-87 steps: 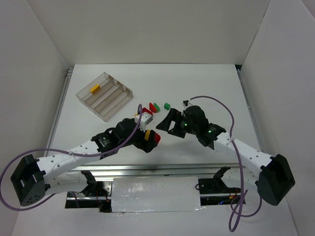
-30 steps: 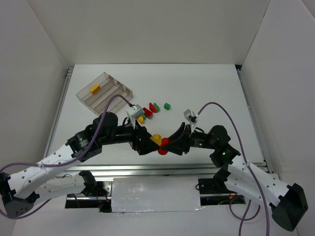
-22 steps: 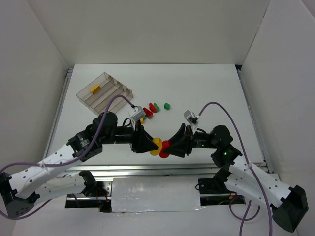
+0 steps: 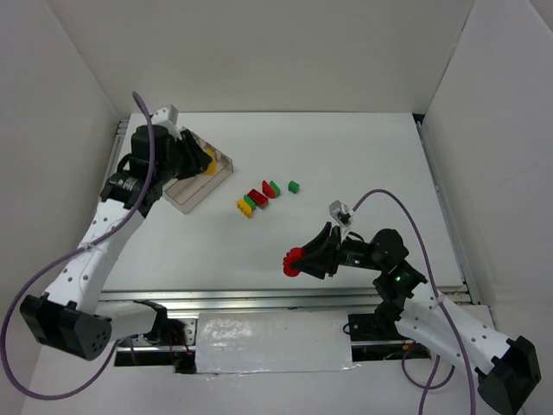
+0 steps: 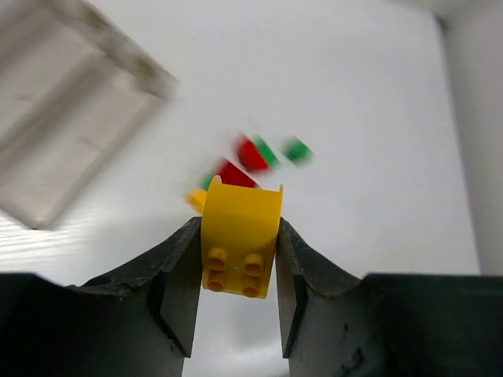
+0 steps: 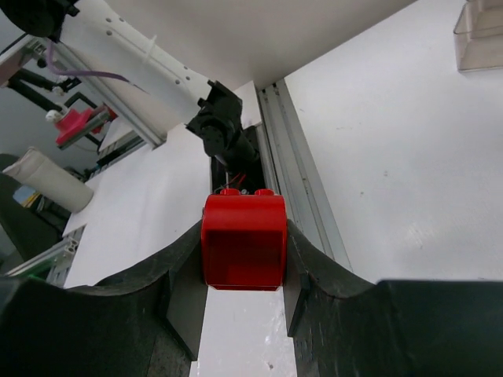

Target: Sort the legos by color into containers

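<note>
Legos (image 4: 257, 196) lie in a loose red, green and yellow cluster on the worktop (image 4: 363, 147), just right of the tray (image 4: 200, 192). Two more are in the air. The left gripper (image 4: 206, 162) pinches a yellow brick (image 5: 241, 239) by its sides at the tray's right-hand end, with the studs facing its wrist camera. From above I cannot tell whether the brick hangs over a compartment or just beside the rim. The left arm (image 4: 104, 225) hides most of the tray's inside. The right gripper (image 4: 301, 258) is clamped on a red brick (image 6: 244, 239), held off the worktop well away from the tray.

The step in hand looks like dropping the yellow brick. To do it well, centre the brick over one compartment only, with the gripper in line with the long dividers so it clears the walls. Go low before letting go, since so light a brick could bounce over a divider or out of the tray. Open the gripper only a little, then lift straight up so nothing catches the thin clear wall and drags the tray. The right gripper should wait clear of the tray, then take red to a different compartment.
</note>
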### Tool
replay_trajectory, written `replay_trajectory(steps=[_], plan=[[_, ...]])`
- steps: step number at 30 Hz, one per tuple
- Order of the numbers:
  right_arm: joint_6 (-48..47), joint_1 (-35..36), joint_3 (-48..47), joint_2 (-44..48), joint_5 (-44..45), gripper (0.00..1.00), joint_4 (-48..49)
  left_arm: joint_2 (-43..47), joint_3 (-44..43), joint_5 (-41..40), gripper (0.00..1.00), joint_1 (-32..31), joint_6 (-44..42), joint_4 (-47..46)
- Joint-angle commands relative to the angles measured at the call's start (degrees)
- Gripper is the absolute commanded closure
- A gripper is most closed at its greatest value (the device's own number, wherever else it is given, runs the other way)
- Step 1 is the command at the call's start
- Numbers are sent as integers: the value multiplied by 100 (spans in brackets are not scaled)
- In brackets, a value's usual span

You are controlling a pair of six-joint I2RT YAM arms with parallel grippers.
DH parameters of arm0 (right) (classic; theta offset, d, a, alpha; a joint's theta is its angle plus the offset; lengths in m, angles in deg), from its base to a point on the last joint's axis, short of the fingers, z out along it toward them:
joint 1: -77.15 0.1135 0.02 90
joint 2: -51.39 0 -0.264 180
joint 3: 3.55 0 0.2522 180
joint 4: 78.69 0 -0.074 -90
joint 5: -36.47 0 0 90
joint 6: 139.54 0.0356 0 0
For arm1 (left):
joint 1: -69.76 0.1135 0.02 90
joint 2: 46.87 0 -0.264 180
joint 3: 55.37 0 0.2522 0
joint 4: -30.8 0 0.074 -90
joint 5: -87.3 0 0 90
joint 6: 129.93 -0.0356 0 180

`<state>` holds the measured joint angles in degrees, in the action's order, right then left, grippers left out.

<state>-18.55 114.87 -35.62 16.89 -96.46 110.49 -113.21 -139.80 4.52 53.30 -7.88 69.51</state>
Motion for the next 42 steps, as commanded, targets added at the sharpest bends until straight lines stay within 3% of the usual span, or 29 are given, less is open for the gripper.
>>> replay_trajectory(steps=[1,3,5,6,9,14,18,26,30,32,37,41,42], plan=[[-49,-27,-155,-21,382,100,-219,-667,-702,-3292,100,433,485,634],[-14,-27,-217,-74,575,100,-429,-1062,-798,-3728,100,871,618,214],[-4,-18,-252,-39,602,100,-501,-1660,-869,-3615,100,1364,566,-321],[30,-18,-270,-13,611,100,-544,-1828,-730,-3536,100,1461,295,-1229],[162,8,-279,75,550,100,-501,-2574,-1068,-2940,99,1980,-356,-2377],[137,52,-288,171,400,100,-553,-3964,-2379,-2990,98,2183,-1104,-2126],[92,78,-218,251,470,100,-606,-4193,-2075,-2955,83,2218,-1035,-2450],[-4,69,-314,128,453,100,-782,-4782,-1994,-2709,82,2253,-946,-2811],[13,69,-288,58,480,100,-747,-4992,-1959,-2726,70,2262,-876,-2838],[13,69,-279,31,453,100,-730,-5063,-1950,-2656,70,2262,-876,-2829],[-66,69,-305,14,435,100,-861,-5011,-1819,-2665,30,2262,-762,-2916],[-84,69,-305,101,523,100,-984,-4923,-1757,-2682,4,2262,-779,-2943],[-84,69,-305,110,532,100,-993,-4923,-1765,-2700,4,2253,-788,-2917]])
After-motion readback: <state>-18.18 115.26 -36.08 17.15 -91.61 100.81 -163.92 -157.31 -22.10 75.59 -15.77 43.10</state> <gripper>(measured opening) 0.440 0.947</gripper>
